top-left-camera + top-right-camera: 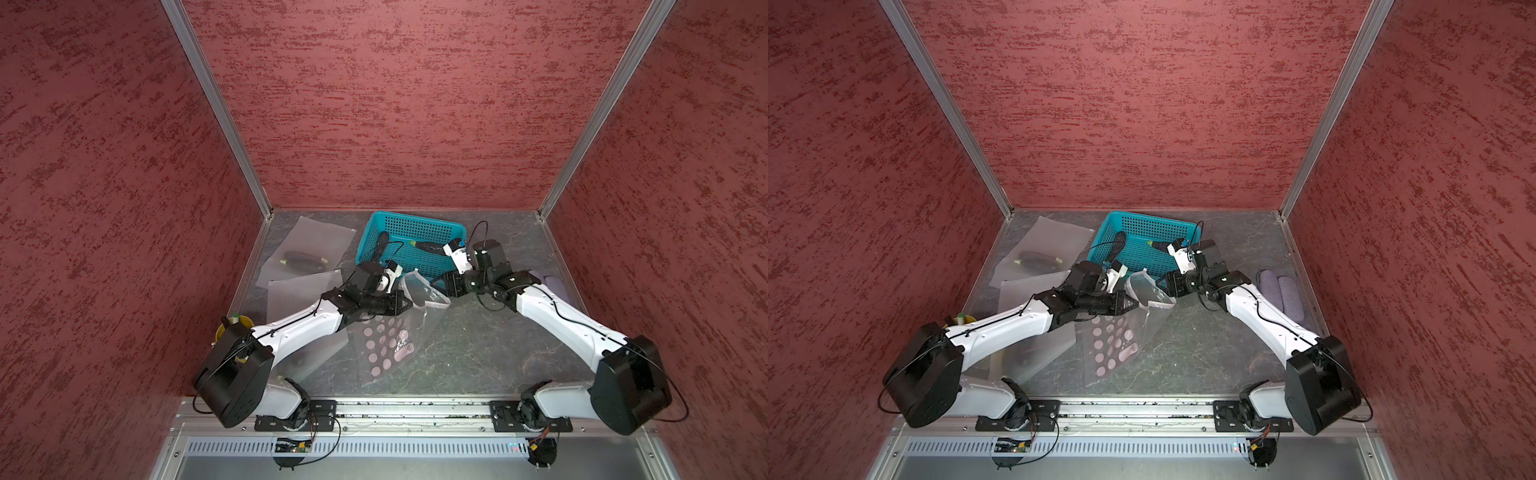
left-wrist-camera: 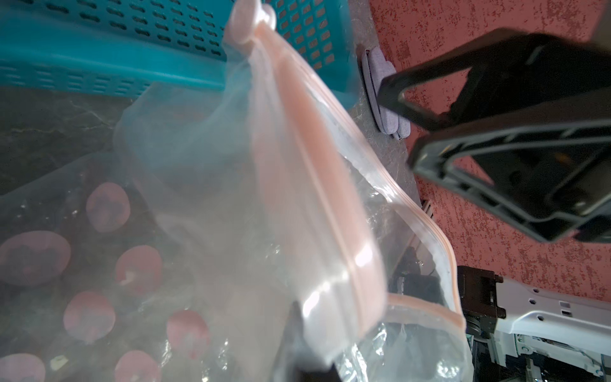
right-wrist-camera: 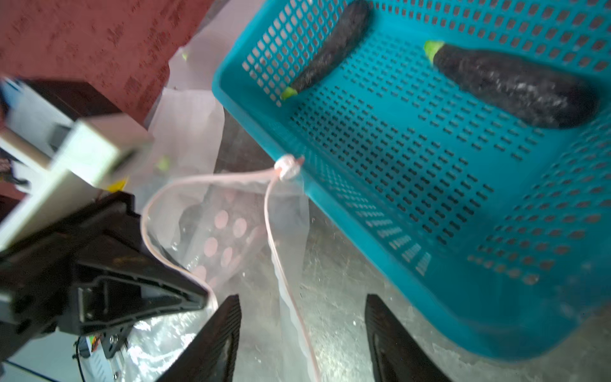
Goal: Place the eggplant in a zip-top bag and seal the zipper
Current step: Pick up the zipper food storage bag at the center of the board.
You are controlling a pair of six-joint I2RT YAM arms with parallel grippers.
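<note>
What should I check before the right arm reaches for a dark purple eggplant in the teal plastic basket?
1. Left gripper shut on rim of clear pink-dotted zip-top bag: ok.
2. Bag mouth held open: ok.
3. Right gripper open and empty: ok.
4. Dark purple eggplant lying uncovered in teal perforated plastic basket: ok.
5. Zipper slider parked at the rim's end: ok.
6. Mouth wide enough for the eggplant: cannot tell.

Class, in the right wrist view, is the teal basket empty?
No, an eggplant and a second eggplant lie inside the teal basket.
</note>
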